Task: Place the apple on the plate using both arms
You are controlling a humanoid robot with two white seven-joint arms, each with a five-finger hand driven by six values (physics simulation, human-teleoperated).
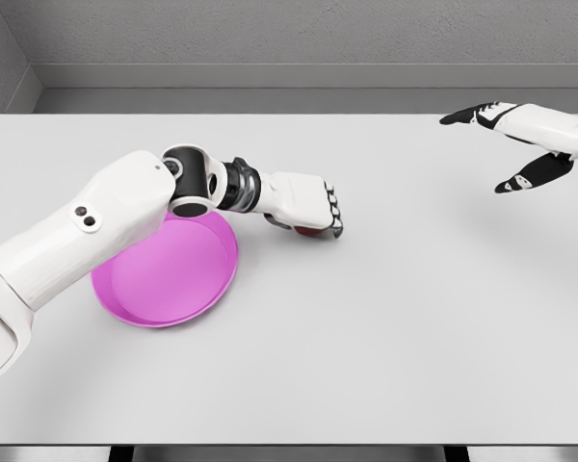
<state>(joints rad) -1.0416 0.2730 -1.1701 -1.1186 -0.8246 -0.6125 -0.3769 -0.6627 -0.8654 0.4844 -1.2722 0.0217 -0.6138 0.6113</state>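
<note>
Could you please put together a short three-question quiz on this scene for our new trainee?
1. True or false: the apple already lies on the plate.
2. Which hand is closed over the apple? A) left B) right C) neither
3. Fill in: the right hand is raised at the far right with its fingers ____.

Key
1. False: the apple is under the left hand, over the table just right of the plate's rim.
2. A
3. Spread; it holds nothing.
</note>
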